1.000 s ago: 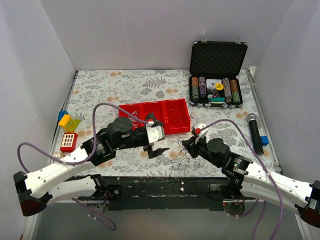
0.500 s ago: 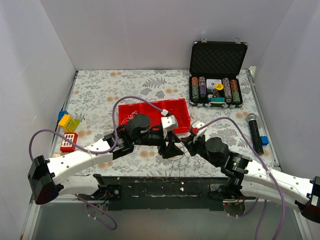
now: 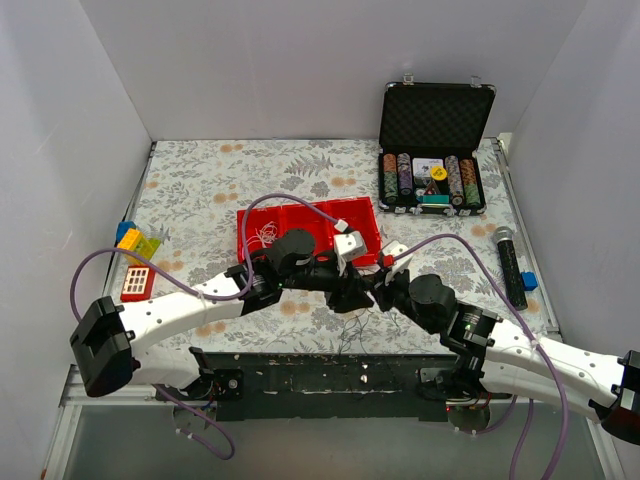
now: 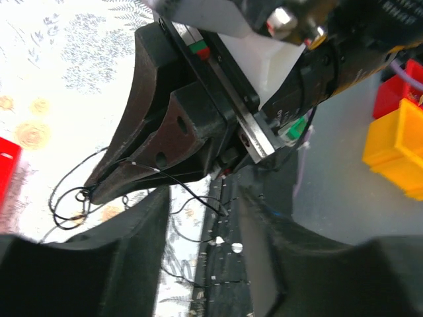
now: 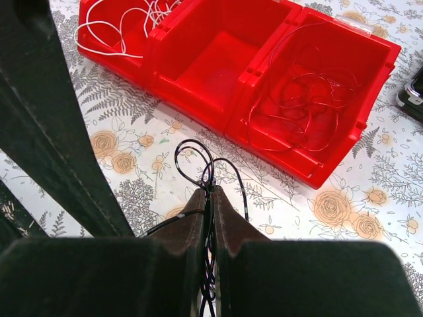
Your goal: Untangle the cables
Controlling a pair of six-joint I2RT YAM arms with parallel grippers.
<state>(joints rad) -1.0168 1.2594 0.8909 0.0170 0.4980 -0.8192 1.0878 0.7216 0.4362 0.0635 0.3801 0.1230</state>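
Note:
A tangle of thin black cables (image 3: 362, 305) lies on the floral table just in front of the red tray (image 3: 352, 216). My right gripper (image 5: 211, 191) is shut on a bundle of these black cables (image 5: 198, 162), and their loops stick out past its tips. My left gripper (image 3: 350, 294) sits right beside the right gripper (image 3: 380, 288). In the left wrist view the left gripper (image 4: 203, 198) has its jaws apart, with one black strand (image 4: 188, 191) crossing the gap untouched. White cables (image 5: 125, 26) fill the tray's left compartment and red cables (image 5: 307, 105) its right one.
An open black case of poker chips (image 3: 437, 150) stands at the back right. A black microphone (image 3: 510, 265) and a blue block (image 3: 529, 281) lie at the right edge. Coloured toy blocks (image 3: 138, 245) and a red-and-white piece (image 3: 138, 283) sit at the left. White walls enclose the table.
My left arm has swung right, from in front of the tray to right beside the right gripper, and its jaws have narrowed. The right gripper stays still, holding the black cables.

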